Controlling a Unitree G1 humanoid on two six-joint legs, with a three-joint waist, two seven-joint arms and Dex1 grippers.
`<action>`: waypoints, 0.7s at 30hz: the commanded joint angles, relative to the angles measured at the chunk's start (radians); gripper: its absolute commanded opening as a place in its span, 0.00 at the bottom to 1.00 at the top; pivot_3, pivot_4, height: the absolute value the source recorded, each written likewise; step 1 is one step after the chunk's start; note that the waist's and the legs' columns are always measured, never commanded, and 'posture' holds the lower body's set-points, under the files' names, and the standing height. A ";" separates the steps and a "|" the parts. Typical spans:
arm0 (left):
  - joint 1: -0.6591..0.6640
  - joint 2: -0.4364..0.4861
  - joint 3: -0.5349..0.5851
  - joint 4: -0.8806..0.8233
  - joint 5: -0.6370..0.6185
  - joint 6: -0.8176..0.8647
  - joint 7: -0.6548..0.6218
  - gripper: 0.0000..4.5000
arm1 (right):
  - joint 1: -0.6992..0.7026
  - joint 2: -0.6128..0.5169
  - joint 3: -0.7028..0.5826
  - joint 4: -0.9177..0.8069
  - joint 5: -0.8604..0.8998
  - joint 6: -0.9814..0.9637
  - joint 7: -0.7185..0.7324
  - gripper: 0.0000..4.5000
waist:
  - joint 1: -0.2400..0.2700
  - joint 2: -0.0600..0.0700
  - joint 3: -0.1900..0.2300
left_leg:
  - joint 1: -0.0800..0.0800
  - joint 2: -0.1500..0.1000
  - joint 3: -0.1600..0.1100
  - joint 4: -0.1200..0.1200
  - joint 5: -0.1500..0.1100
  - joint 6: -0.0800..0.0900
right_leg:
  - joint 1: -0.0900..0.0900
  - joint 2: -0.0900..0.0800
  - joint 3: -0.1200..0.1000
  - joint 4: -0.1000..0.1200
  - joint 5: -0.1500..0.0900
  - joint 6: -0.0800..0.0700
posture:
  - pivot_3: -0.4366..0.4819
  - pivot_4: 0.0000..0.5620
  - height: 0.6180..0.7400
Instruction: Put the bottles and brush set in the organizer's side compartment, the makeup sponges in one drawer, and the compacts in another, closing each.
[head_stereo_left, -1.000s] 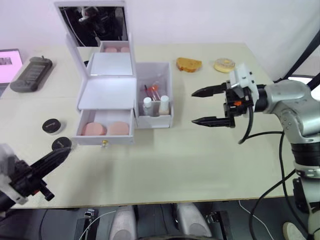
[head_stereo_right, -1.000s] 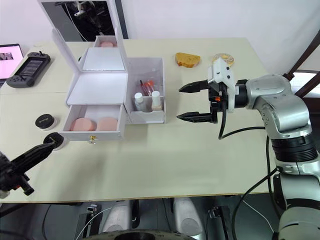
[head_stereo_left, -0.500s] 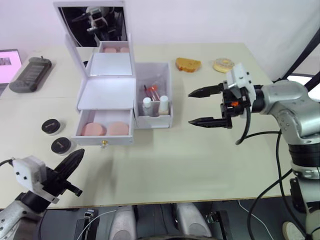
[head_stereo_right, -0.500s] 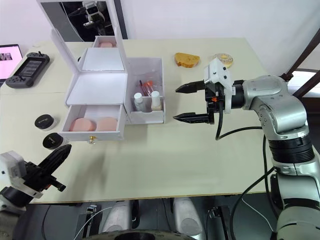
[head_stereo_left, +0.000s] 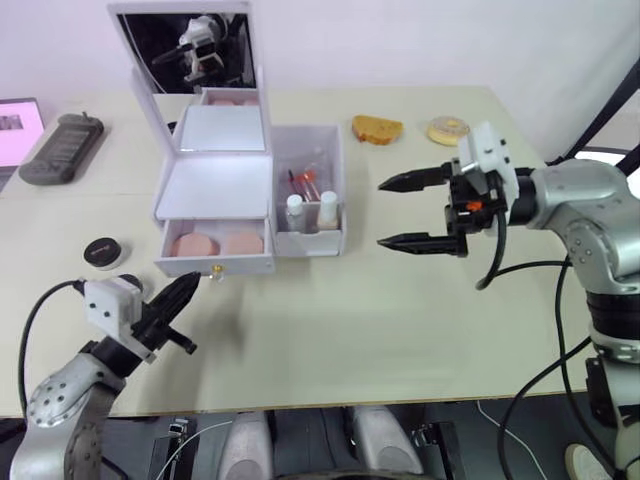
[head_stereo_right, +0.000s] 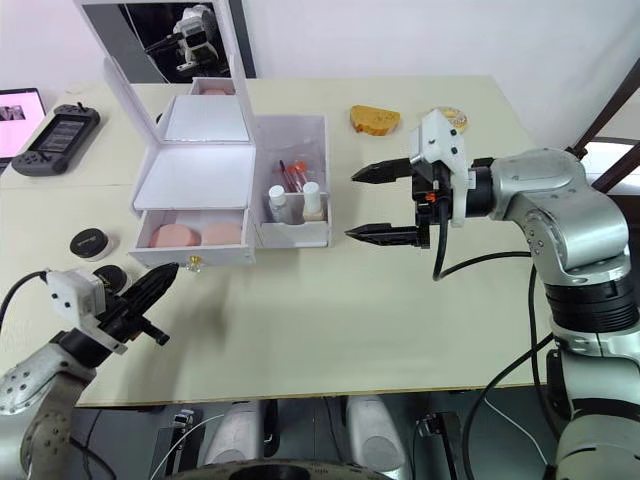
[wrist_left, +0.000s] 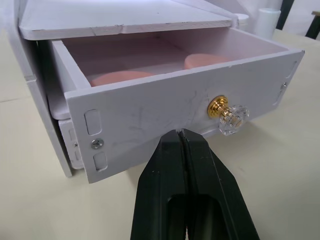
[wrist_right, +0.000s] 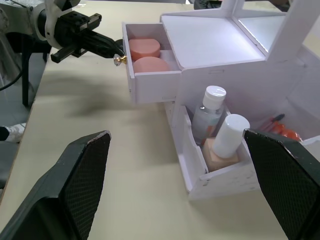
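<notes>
Sponge drawer half open, left gripper at its front

White plastic organizer drawer (head_stereo_left: 215, 262), holding two round peach makeup sponges (head_stereo_left: 187, 245), stands partly pulled out under the open mirrored lid. The left gripper (head_stereo_left: 180, 293), fingers pressed together and empty, has its tips against the drawer face just beside the gold-and-crystal knob (wrist_left: 227, 114). The right gripper (head_stereo_left: 402, 212) hangs spread wide and empty beside the side compartment (head_stereo_left: 310, 240), where two white-capped bottles (head_stereo_left: 311, 211) stand. Two round black compacts lie on the table, left of the drawer. Risk: pushing off-centre could skew and jam the drawer, slip off onto the knob, or shove the light organizer backward instead of shutting it.
</notes>
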 joint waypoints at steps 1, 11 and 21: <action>-0.043 0.021 -0.024 0.007 0.011 -0.018 0.022 0.01 | -0.016 -0.012 -0.036 -0.039 0.018 0.002 -0.010 1.00 | 0.000 0.000 0.000 | 0.000 0.000 0.000 0.000 0.000 0.000 | 0.000 0.000 0.000 0.000 0.000 0.000 | 0.48 0.27 1.00; -0.173 0.051 -0.061 0.129 0.062 -0.052 0.061 0.01 | -0.023 -0.017 -0.042 -0.062 0.029 0.024 -0.029 1.00 | -0.001 0.000 0.000 | 0.000 0.000 0.000 0.000 0.000 0.000 | 0.000 0.000 0.000 0.000 0.000 0.000 | 0.48 0.27 1.00; -0.263 0.073 -0.071 0.218 0.082 -0.087 0.075 0.01 | -0.015 -0.027 -0.050 -0.079 0.035 0.033 -0.045 1.00 | 0.002 0.000 0.000 | 0.000 0.000 0.000 0.000 0.000 0.000 | 0.000 0.000 0.000 0.000 0.000 0.000 | 0.48 0.27 1.00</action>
